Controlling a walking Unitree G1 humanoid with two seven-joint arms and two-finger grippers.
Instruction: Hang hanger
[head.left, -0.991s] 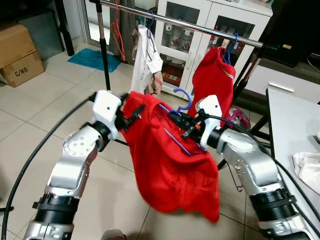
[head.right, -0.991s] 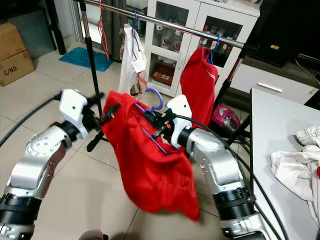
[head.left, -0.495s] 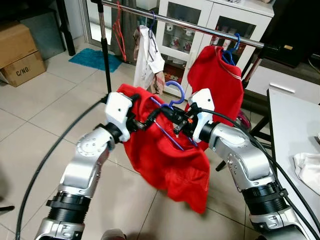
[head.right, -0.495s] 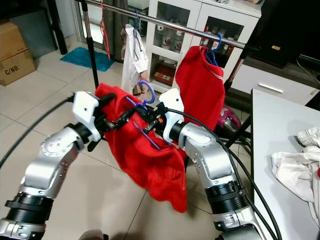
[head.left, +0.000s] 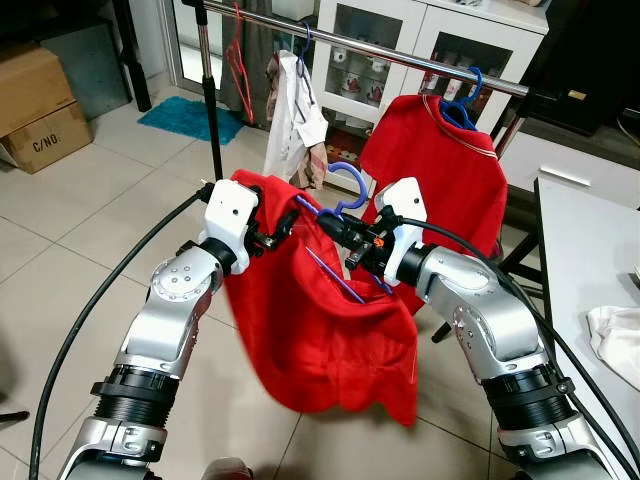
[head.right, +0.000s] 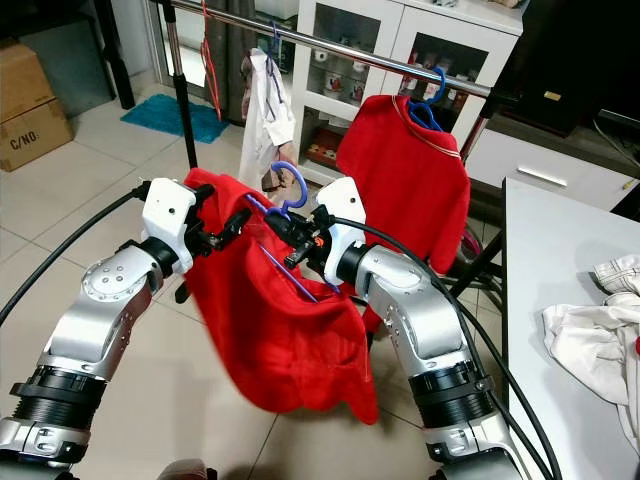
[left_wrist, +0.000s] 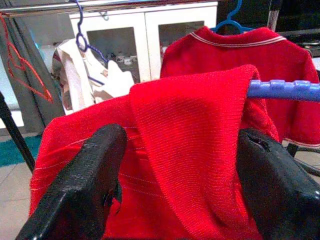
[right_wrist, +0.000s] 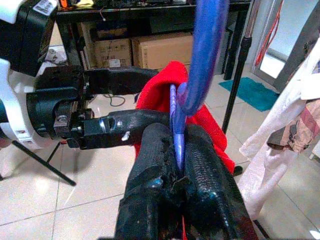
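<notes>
Two silver robot arms hold a red shirt (head.left: 330, 330) up in front of a clothes rail (head.left: 400, 55). The right gripper (head.left: 338, 228) has its two black fingers (right_wrist: 200, 180) pressed together on the neck of a blue hanger (head.left: 345, 190), pinching it just below the hook, which curls upward above the gripper. One blue arm of the hanger slants down from this gripper across the front of the red shirt. The left gripper (head.left: 283, 228) sits just beside the right gripper, facing it, fingertips nearly meeting. Its fingers (left_wrist: 100, 165) stand apart with a fold of the shirt's shoulder lying between them; whether they press on the cloth cannot be told. A blue hanger end pokes out of the fold next to one finger. The shirt drapes down below both grippers, hanging free above the tiled floor (head.left: 80, 200).

Beyond the grippers, on the rail, a second red shirt (head.left: 440, 150) hangs on its own blue hanger, and a white garment (head.left: 295, 120) hangs further along. A white glass-door cabinet (head.left: 400, 40) stands behind the rail. Far out from the right gripper is a bench (head.left: 590, 250) with a white cloth (head.left: 615, 335) on it.
</notes>
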